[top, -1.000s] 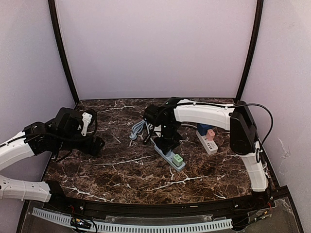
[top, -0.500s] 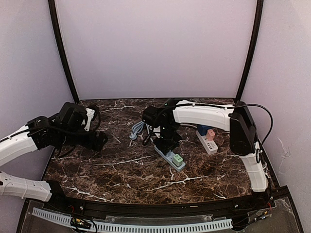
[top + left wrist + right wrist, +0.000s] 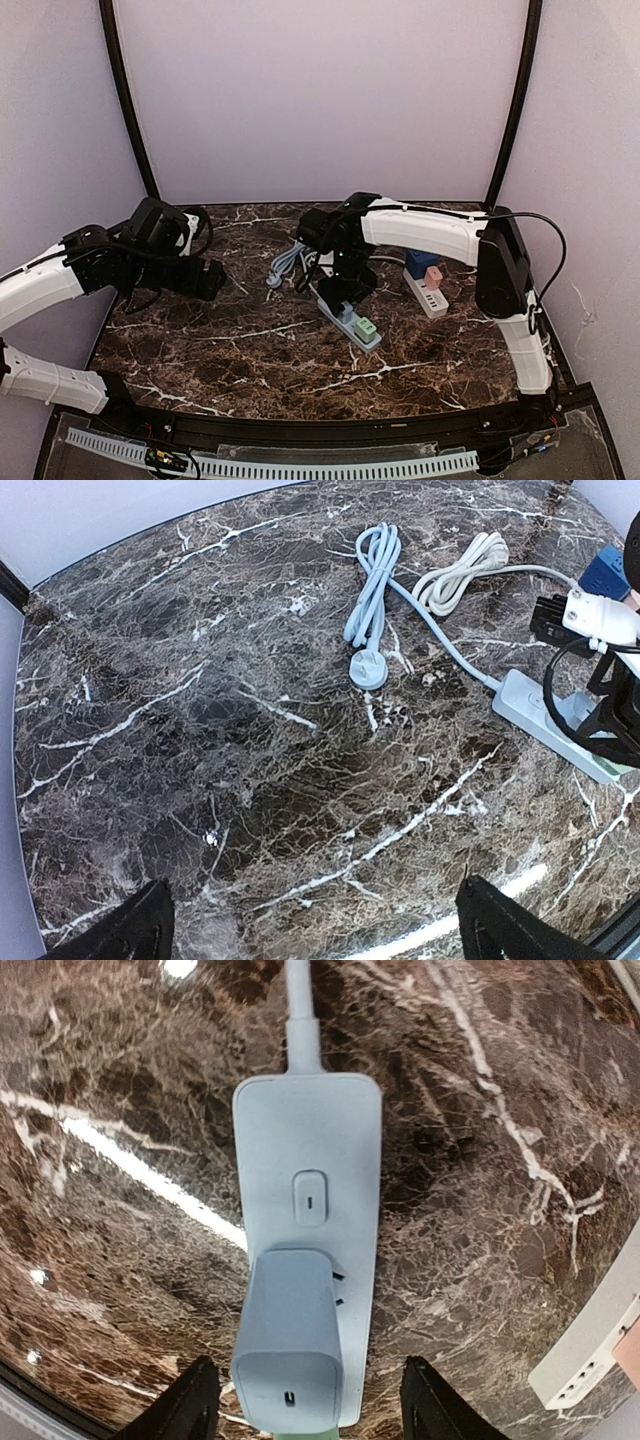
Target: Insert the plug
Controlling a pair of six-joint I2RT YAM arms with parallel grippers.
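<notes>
A pale blue plug block [image 3: 290,1350] stands seated in the pale blue power strip [image 3: 310,1130], just below the strip's switch. My right gripper [image 3: 305,1400] hangs right over it, open, with one dark finger on each side and a gap between each finger and the plug. From above, the right gripper [image 3: 345,292] covers the far end of the strip [image 3: 352,325], and a green plug [image 3: 366,327] sits near the strip's front end. My left gripper [image 3: 205,280] is open over bare marble at the left, holding nothing, its fingertips [image 3: 130,935] at the bottom corners of the left wrist view.
A coiled pale blue cable [image 3: 372,575] ends in a loose round plug [image 3: 367,670] behind the strip, beside a coiled white cable [image 3: 460,568]. A white power strip [image 3: 428,297] with a blue and a pink plug lies to the right. Walls enclose the table.
My right gripper's jaws have opened and let go of the pale blue plug, which stays in the strip. The left arm has drifted slightly toward the back.
</notes>
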